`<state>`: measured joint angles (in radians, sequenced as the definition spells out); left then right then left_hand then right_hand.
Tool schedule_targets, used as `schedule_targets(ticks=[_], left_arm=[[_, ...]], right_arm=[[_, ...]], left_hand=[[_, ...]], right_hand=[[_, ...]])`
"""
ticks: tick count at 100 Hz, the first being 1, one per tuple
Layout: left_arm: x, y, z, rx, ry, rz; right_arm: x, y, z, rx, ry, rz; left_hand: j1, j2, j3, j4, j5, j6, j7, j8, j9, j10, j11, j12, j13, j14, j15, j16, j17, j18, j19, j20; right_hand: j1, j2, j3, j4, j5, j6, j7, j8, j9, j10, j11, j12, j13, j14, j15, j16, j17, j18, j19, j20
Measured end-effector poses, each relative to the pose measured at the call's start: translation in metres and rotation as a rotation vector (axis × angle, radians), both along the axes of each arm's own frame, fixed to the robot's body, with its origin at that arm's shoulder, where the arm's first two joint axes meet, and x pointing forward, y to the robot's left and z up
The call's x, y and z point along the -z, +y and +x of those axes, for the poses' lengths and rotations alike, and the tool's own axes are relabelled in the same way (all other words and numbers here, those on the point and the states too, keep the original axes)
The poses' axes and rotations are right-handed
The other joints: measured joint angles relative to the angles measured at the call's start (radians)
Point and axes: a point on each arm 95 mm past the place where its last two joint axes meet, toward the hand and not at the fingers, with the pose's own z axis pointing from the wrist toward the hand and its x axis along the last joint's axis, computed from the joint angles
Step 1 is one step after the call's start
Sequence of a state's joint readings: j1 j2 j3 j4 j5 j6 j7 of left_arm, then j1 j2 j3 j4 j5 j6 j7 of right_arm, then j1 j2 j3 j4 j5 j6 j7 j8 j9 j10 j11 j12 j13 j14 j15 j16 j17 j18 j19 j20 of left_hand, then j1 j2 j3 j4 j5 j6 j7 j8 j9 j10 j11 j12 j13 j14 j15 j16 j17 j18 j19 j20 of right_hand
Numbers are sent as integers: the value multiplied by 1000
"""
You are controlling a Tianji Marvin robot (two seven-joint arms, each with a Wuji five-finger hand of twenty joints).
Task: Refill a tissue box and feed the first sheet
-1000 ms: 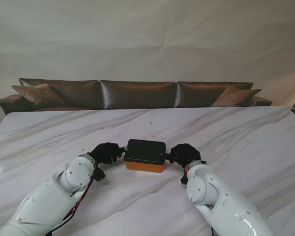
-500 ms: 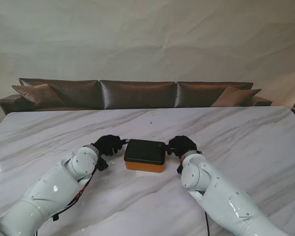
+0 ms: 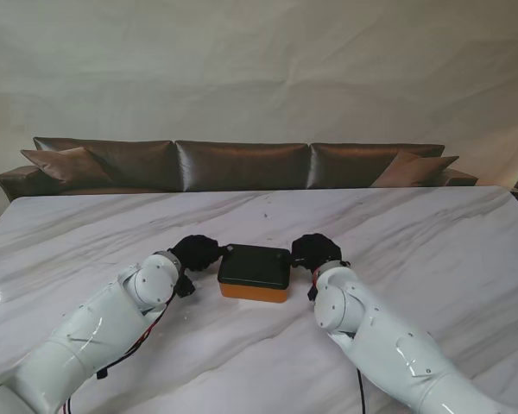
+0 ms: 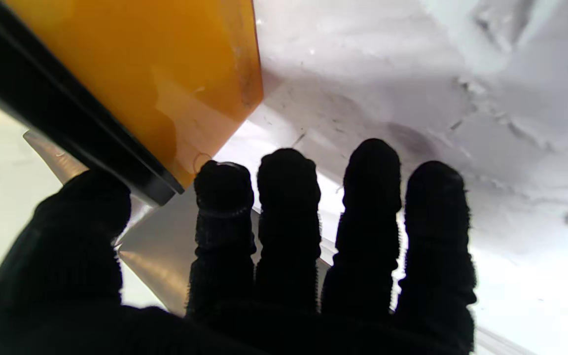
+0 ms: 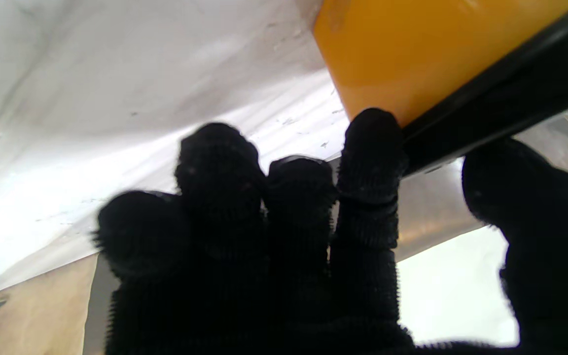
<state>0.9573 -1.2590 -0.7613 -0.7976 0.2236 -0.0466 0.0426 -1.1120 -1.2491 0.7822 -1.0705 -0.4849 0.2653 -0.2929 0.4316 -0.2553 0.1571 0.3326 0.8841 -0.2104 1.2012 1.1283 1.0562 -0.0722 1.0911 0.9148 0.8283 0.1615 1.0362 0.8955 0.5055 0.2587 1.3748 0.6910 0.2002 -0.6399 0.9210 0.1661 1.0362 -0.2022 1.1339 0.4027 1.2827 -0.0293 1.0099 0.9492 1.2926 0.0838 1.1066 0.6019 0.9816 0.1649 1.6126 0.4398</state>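
Note:
The tissue box [image 3: 255, 291] has an orange body and a black lid [image 3: 255, 265] and sits on the marble table in front of me. My left hand [image 3: 198, 253] is at the box's left end, near its far corner. In the left wrist view its thumb [image 4: 82, 217] lies on the lid [image 4: 57, 118] and its index finger [image 4: 224, 192] is at the orange wall [image 4: 156, 74]. My right hand [image 3: 315, 251] is at the right end. There the thumb [image 5: 515, 187] and index finger [image 5: 372, 148] pinch the lid's rim [image 5: 491, 103]. No tissues are in view.
The white marble table [image 3: 432, 241] spreads wide around the box. A brown leather sofa [image 3: 242, 164] stands behind its far edge. My two white forearms [image 3: 112, 328] angle in from the near corners.
Both hands have slid away from me along the box's ends, from the middle to the far corners. The box has stayed where it was.

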Motion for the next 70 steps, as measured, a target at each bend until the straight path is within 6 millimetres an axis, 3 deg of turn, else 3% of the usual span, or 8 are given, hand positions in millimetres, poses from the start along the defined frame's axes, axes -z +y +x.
schedule_targets(ticks=[16, 25, 28, 38, 49, 53, 62, 70], left_arm=[[-1, -4, 0, 6, -30, 26], [-2, -7, 0, 20, -48, 55], [-3, -7, 0, 23, -48, 56], [-4, -8, -1, 34, -41, 62], [-6, -8, -1, 38, -37, 75], [-6, -7, -2, 29, -37, 70], [-4, -4, -7, -19, -21, 24], [2, -2, -15, -41, 8, -16]], right_arm=[[0, 1, 1, -5, -9, -14], [-1, 1, 2, -10, -12, -25], [-1, 1, 2, -11, -12, -28], [-1, 2, 2, -14, -10, -33], [-1, 2, 3, -17, -15, -41], [-2, 1, 3, -15, -17, -39], [0, -2, 2, 18, -14, 1], [6, -6, -2, 39, 12, 32]], left_hand=[[-64, -38, 104, 148, 70, 3, 45, 4, 54, -1, 35, 18, 40, -13, 37, 20, 31, -1, 0, 0], [-86, -38, 135, 201, 70, 3, 59, -33, 63, -1, 38, 19, 41, -17, 38, 22, 36, -3, 0, 0], [-86, -38, 144, 209, 77, 3, 62, -44, 63, -1, 38, 19, 49, -20, 38, 22, 37, -6, 0, 0], [-89, -38, 148, 229, 84, 3, 66, -75, 63, -1, 38, 19, 52, -24, 39, 22, 37, -8, 0, 0], [-90, -38, 149, 229, 84, 3, 66, -99, 63, 2, 30, 14, 52, -26, 36, 22, 37, -11, 0, -1], [-80, -38, 146, 187, 74, 3, 48, -101, 63, 2, 2, -7, 52, -26, 11, 17, 39, -12, -1, -4], [-30, -39, 70, -3, 20, 17, -74, -166, 58, 10, -125, -87, 49, -15, -102, -45, 12, -12, -1, -16], [-34, -28, 22, -93, -17, 56, -157, -239, 7, 37, -203, -142, 3, 9, -168, -93, -24, -12, -11, -17]], right_hand=[[-2, -13, -17, 111, 4, 4, 20, 37, 0, 0, 22, 24, 0, -3, 10, 1, 0, -3, 2, 0], [-9, -11, -51, 203, 16, 4, 21, 47, 0, 0, 23, 28, 0, -7, 12, 5, 1, -7, 2, 0], [-29, -11, -8, 204, 23, 4, 21, 51, 0, 0, 24, 35, 0, -9, 13, 9, 1, -8, 2, 0], [-55, -40, 163, -15, 35, 4, 21, 57, 4, 0, 24, 46, 0, -10, 17, 11, 2, -9, 2, 0], [-57, -51, 207, -87, 38, 3, 20, 58, 5, -5, 25, 46, 0, -14, 21, 11, 5, -13, 2, 0], [-60, -59, 219, -107, 38, -5, 12, 57, 10, -7, 25, 46, 0, -15, 23, 11, 7, -13, 2, 0], [-58, -66, 218, -200, 38, -23, -48, 1, 16, -9, 24, 46, 1, -15, 23, 11, 9, -13, 2, 0], [-76, 85, 62, -167, 61, 14, -203, 108, 16, -9, 15, 38, 1, -12, 23, 10, 8, -11, 2, 0]])
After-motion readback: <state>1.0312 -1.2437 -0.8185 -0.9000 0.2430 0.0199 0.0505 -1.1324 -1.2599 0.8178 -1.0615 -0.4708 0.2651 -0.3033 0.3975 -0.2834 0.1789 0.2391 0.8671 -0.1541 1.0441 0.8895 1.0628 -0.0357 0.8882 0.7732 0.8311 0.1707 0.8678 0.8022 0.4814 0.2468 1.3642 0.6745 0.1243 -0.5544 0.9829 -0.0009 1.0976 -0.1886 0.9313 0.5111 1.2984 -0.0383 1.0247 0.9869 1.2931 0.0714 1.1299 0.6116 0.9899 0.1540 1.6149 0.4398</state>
